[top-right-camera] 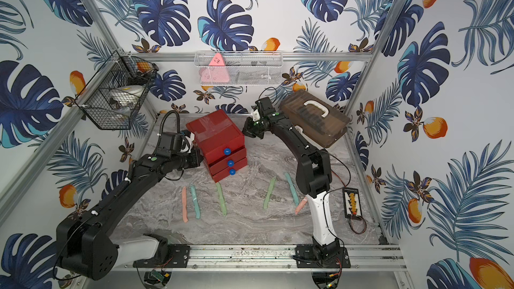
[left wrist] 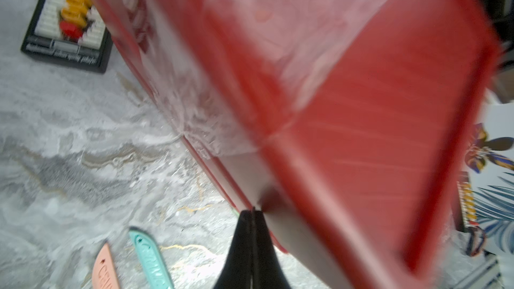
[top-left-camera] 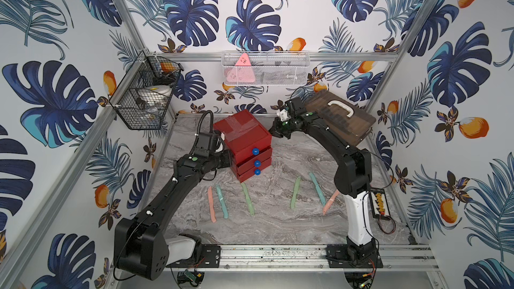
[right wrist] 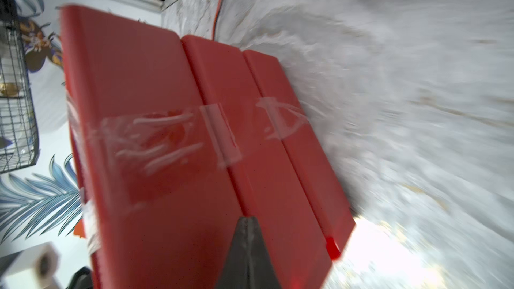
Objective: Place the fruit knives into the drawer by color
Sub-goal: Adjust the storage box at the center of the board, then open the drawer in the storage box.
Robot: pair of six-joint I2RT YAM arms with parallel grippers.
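Red drawer (top-left-camera: 242, 134) stands on the counter (top-left-camera: 278, 223), 3 fronts, the middle one slightly open. Left gripper (left wrist: 252, 215) and right gripper (right wrist: 246, 221), both clenched and empty, sit close at its sides. 6 fruit knives (top-left-camera: 222, 202) lie in front of it, untouched. Advice: brace 1 side, pull the top knob (top-left-camera: 255, 151) squarely.

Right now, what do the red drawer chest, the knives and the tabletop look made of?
Red drawer chest: likely smooth plastic, semi-gloss, rounded moulded edges, clear tape across it. Fruit knives: matte pastel plastic, moulded lettering in the left wrist view. Tabletop: grey marble pattern; stone or printed laminate, cannot tell.
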